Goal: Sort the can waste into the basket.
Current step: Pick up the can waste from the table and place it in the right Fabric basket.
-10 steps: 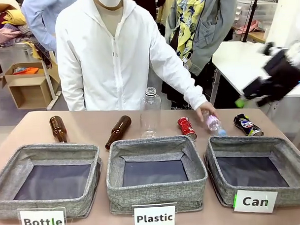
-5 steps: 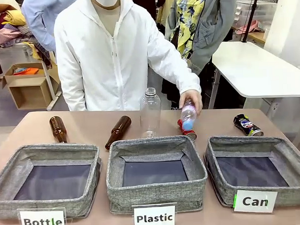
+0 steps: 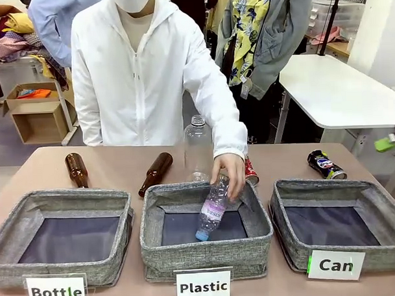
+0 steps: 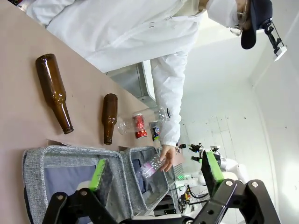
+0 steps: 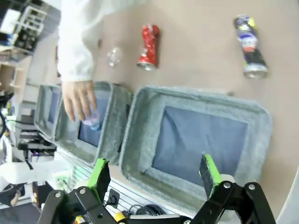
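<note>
At centre a person's hand [image 3: 229, 174] holds a clear bottle [image 3: 213, 211] over the middle bin [image 3: 208, 255], partly hiding the red can [image 3: 252, 173]. The black can [image 3: 326, 164] lies unobstructed at right, behind the basket [image 3: 383, 255]'s far rim. The left claw [image 4: 155, 168] and right claw [image 5: 154, 169] gape, released.

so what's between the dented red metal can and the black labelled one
Bare brown tabletop between the red can and the black can, clearest in the right wrist view.

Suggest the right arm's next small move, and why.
Probably ease the open right gripper toward the black can: it lies free behind the Can basket, while the person's hand is busy beside the red can.
</note>
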`<state>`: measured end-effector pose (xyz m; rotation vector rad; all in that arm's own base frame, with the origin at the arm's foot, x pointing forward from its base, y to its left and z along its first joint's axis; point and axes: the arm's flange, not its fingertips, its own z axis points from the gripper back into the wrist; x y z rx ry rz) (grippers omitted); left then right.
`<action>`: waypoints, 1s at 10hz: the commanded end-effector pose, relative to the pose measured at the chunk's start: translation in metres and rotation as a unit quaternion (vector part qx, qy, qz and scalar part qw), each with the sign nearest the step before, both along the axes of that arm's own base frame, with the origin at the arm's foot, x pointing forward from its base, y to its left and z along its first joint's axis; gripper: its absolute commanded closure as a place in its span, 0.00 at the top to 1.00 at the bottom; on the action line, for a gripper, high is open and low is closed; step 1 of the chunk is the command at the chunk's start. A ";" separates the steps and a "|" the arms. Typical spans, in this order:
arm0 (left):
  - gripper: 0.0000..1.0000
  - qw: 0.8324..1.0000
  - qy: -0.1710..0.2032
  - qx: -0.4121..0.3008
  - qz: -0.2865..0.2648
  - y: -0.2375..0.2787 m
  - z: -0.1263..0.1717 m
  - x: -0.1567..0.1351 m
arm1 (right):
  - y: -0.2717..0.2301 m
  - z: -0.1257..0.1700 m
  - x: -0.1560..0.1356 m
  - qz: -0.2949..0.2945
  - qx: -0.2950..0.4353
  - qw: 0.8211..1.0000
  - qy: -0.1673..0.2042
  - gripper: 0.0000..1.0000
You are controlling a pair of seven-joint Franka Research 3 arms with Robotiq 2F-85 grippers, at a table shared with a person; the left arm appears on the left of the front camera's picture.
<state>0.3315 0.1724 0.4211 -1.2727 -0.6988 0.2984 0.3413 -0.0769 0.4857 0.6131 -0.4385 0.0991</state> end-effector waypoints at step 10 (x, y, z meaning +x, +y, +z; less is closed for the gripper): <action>1.00 1.000 -0.010 0.005 -0.005 0.000 0.001 -0.001 | 0.085 -0.009 0.074 0.041 -0.084 0.995 -0.043 1.00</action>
